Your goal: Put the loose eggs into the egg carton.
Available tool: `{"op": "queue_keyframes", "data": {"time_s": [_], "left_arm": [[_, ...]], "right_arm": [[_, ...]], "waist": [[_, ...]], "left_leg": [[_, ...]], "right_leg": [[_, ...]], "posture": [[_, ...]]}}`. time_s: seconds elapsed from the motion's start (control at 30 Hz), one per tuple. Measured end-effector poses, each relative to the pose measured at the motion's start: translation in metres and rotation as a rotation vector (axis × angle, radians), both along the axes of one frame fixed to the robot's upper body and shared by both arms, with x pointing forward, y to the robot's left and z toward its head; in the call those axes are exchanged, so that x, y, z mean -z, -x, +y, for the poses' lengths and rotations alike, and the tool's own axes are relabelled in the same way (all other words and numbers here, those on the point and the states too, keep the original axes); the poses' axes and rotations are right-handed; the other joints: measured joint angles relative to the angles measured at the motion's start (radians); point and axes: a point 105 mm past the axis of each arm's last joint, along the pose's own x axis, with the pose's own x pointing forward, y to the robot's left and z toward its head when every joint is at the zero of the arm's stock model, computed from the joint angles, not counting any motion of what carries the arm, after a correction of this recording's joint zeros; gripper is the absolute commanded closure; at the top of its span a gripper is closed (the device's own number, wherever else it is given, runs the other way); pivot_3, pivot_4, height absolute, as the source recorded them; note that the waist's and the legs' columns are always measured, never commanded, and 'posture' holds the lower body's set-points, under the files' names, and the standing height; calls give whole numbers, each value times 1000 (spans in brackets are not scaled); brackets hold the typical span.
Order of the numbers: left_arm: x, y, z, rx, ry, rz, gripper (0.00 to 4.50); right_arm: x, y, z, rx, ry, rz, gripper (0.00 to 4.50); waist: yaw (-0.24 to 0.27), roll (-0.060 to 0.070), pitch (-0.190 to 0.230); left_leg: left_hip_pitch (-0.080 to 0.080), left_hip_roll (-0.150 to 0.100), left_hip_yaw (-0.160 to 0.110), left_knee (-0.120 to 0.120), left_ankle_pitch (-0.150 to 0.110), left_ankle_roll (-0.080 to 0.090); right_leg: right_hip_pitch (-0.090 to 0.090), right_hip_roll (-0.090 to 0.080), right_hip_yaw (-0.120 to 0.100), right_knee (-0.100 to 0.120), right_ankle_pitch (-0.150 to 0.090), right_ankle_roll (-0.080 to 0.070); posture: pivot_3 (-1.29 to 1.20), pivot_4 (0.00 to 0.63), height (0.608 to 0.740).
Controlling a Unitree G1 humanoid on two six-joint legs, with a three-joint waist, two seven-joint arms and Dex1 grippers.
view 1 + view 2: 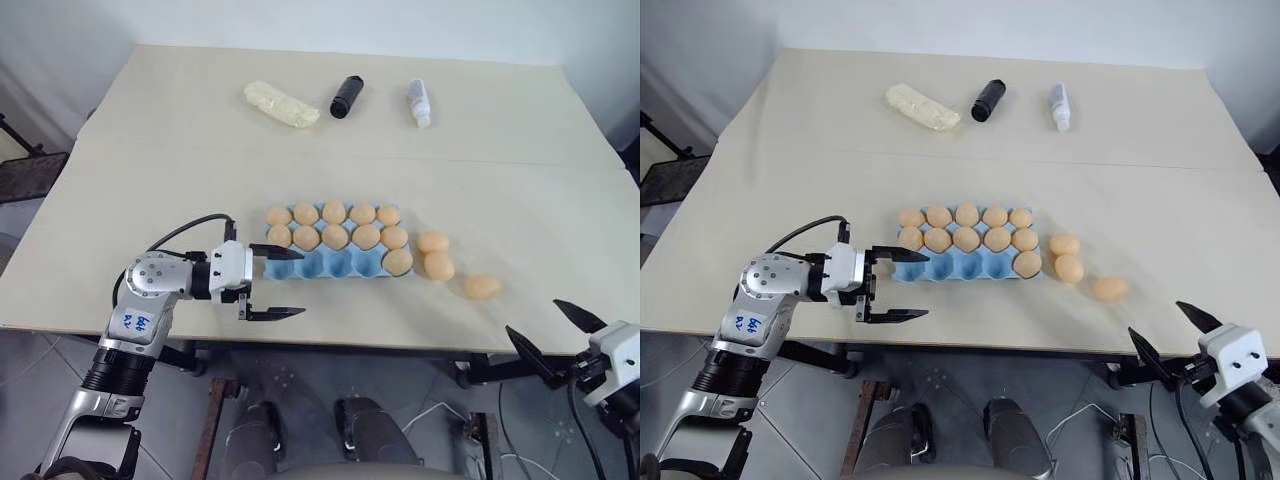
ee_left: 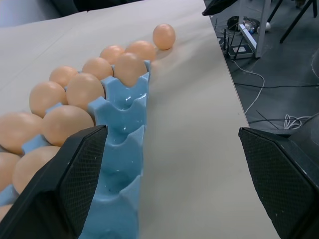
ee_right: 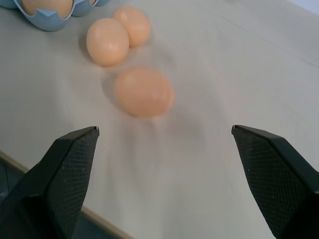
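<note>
The left claw (image 1: 272, 283) gapes wide and empty at the left end of the egg carton (image 1: 330, 264), one finger over the carton's edge, the other above the table (image 1: 150, 150). The right claw (image 1: 555, 335), also wide and holding nothing, hangs off the table's near right edge. The blue carton holds eleven eggs; four near-row cups are bare. Three loose eggs (image 1: 483, 287) lie just right of it. Farther back lie a yellow lump (image 1: 280, 104), a black cylinder (image 1: 345, 96) and a white bottle (image 1: 418, 102).
</note>
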Motion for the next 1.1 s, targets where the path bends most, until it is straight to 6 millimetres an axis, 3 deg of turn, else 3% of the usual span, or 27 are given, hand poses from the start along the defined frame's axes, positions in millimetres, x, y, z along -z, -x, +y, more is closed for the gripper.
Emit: {"op": "queue_keyframes", "data": {"time_s": [0.27, 0.4, 0.53, 0.7, 0.73, 0.87, 1.0, 1.1], "left_arm": [[4, -1, 13, -72, 12, 3, 20], [7, -2, 21, -122, 15, 3, 20], [6, 1, 26, -154, 14, -15, 0], [4, 2, 38, -210, 9, -26, 0], [5, 2, 40, -226, 12, -23, 0], [6, 1, 53, -303, 28, -6, 0], [4, 0, 67, -384, 47, -8, 0], [5, -2, 74, -436, 60, -8, 0]], "right_arm": [[1, -50, 9, -153, 19, 36, 0], [13, -65, 12, -201, 29, 94, 0], [19, -75, 13, -229, 28, 116, 888], [19, -76, 16, -259, 30, 114, 2593], [18, -74, 19, -273, 32, 111, 2593], [2, -66, 46, -372, 23, 87, 2593], [-37, -63, 91, -494, -45, 2, 2593], [-57, -65, 137, -590, -130, -45, 2593]], "waist": [[5, 0, 0], [6, 0, 0], [5, 0, 0], [4, 1, 0], [4, 1, 0], [1, 1, 0], [-1, 1, 0], [1, 0, 0]], "left_leg": [[-1, 0, -1, -1, 4, 4], [-1, 0, -1, -1, 5, 1], [-1, 0, -1, 0, 5, 1], [-1, 0, -1, 0, 6, 1], [-1, 0, -1, 0, 6, 1], [-1, 1, -1, -1, 6, 0], [-1, 1, -2, -1, 3, -3], [-1, 1, -2, -1, 3, -4]], "right_leg": [[-1, 0, 0, 0, 0, 0], [-1, 1, 0, 0, 0, 0], [-1, 0, 0, 0, 0, 1], [-1, 0, 0, 1, 0, 1], [-1, 0, 0, 1, 0, 1], [-2, 1, 0, 1, 0, 1], [-2, 0, -1, 3, 0, 1], [-2, 0, -2, 3, 0, 0]], "posture": [[0, 150, 740], [0, 150, 740], [0, 150, 740], [0, 150, 740], [0, 150, 740], [0, 150, 740], [0, 150, 740], [0, 150, 740]]}}
